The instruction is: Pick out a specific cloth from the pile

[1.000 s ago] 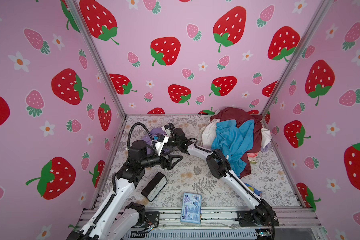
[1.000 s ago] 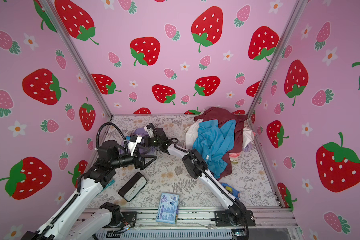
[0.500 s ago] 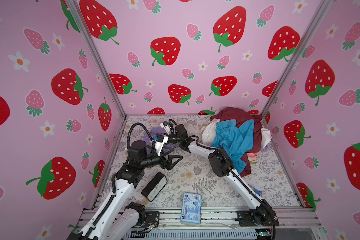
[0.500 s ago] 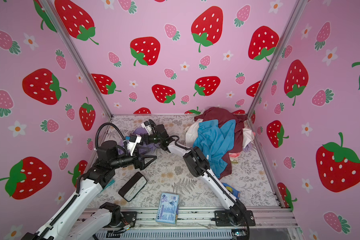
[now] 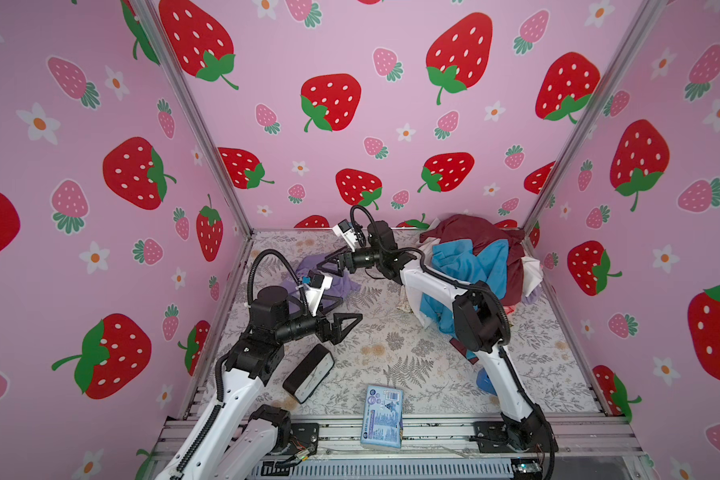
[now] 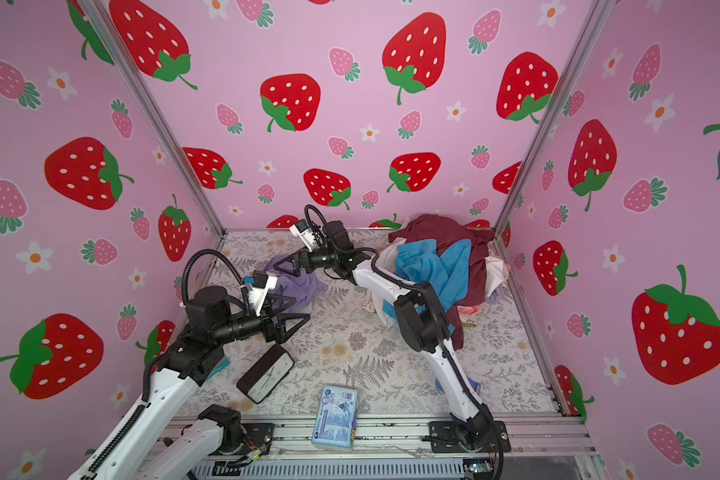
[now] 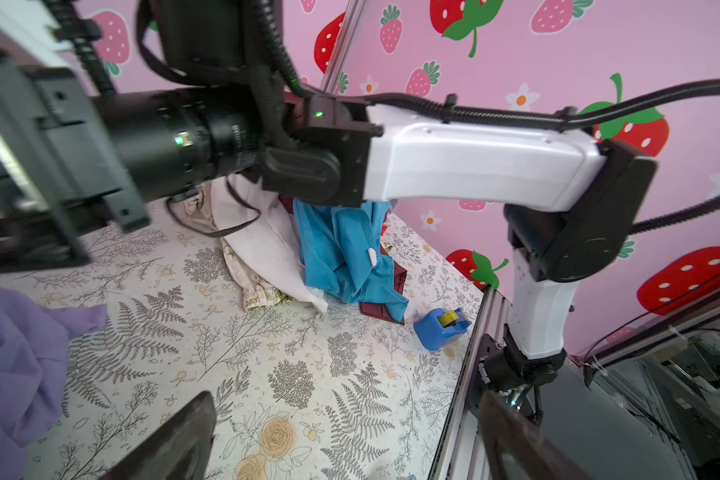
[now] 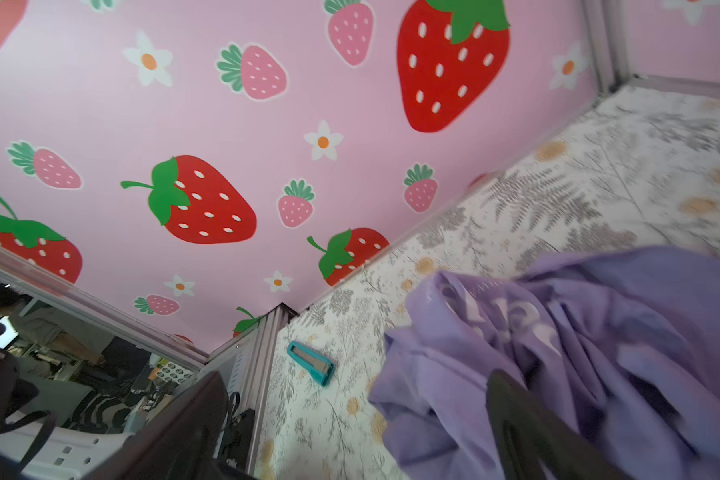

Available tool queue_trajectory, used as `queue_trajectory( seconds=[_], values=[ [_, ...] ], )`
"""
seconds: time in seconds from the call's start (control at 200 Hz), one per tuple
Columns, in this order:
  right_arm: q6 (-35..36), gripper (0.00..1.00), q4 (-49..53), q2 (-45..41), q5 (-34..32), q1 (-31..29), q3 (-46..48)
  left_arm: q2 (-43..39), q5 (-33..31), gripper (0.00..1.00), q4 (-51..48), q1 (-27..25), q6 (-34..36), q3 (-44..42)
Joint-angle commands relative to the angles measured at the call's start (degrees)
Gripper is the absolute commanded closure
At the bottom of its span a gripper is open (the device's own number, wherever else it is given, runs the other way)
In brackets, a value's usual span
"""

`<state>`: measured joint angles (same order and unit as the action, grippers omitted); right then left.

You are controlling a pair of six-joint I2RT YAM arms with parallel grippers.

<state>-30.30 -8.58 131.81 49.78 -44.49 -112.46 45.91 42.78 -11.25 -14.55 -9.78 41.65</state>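
Note:
The cloth (image 5: 338, 286), pale lavender and crumpled, lies on the floral table at the back left, apart from the pile (image 5: 476, 259); it also shows in a top view (image 6: 302, 286) and in both wrist views (image 7: 13, 353) (image 8: 578, 345). The pile of maroon, bright blue and white garments (image 6: 437, 266) heaps in the back right corner. My right gripper (image 5: 330, 267) (image 6: 285, 268) hovers open just above the cloth's far edge, nothing between its fingers (image 8: 356, 436). My left gripper (image 5: 344, 311) (image 6: 294, 311) stands open beside the cloth's near edge, empty (image 7: 346, 449).
A black flat device (image 5: 308, 374) lies by the left arm, a light blue packet (image 5: 382, 415) at the front edge. A blue tape dispenser (image 7: 441, 328) sits near the right arm's base. A small teal tool (image 8: 310, 368) lies by the left wall. Pink strawberry walls enclose three sides.
My right gripper has opened and drawn up and back from beside the left gripper; the lavender cloth now lies loose on the table. The left arm has stayed put.

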Motion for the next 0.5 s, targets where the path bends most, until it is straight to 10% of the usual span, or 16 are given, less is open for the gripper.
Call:
queue_trajectory(
  seconds=[0.0, 0.28, 0.495],
  values=[
    [10.1, 0.0, 10.7, -9.4, -7.5, 3.1, 7.5, -0.7, -7.5, 0.01, -6.1, -0.4, 1.5, 4.5],
    [18.7, 0.0, 19.0, -35.8, -25.8, 11.7, 30.3, -1.1, -45.5, 0.01, -10.1, -0.3, -0.9, 4.8],
    [21.4, 0.0, 22.4, -49.1, -37.7, 20.5, 42.6, 4.2, -56.4, 0.01, -1.2, 0.9, -0.1, -0.6]
  ],
)
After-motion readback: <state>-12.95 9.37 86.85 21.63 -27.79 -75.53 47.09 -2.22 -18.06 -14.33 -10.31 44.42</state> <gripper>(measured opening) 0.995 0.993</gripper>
